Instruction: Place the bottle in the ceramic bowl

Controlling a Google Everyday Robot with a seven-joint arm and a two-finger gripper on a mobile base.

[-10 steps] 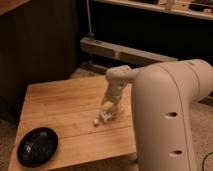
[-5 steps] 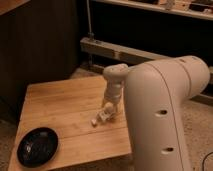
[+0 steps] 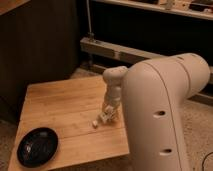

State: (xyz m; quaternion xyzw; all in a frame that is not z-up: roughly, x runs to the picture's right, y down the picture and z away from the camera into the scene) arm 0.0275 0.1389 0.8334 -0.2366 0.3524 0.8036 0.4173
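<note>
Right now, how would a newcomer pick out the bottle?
Find the light wooden table; near its right edge the robot's tool reaches down to the top. The small white oblong bottle is at the tool's tip, the only pale thing on the wood, far from the round glossy black bowl at the near-left corner.

Desk (image 3: pixel 65 107): the wood between the bottle (image 3: pixel 95 123) and the bowl (image 3: pixel 38 146) is bare, with nothing standing on that line. The bowl sits at the near left corner as seen, well apart from the bottle, and the air over it is open. The jaws are low over the desk's right part, just beside the bottle on its far right side. The wrist (image 3: pixel 114 87) stands upright above them. The bulky white arm (image 3: pixel 160 115) fills the right side of the view and covers the desk's right edge. A dark wall (image 3: pixel 40 45) closes the far left, and a metal rail (image 3: pixel 125 52) runs behind the desk.
</note>
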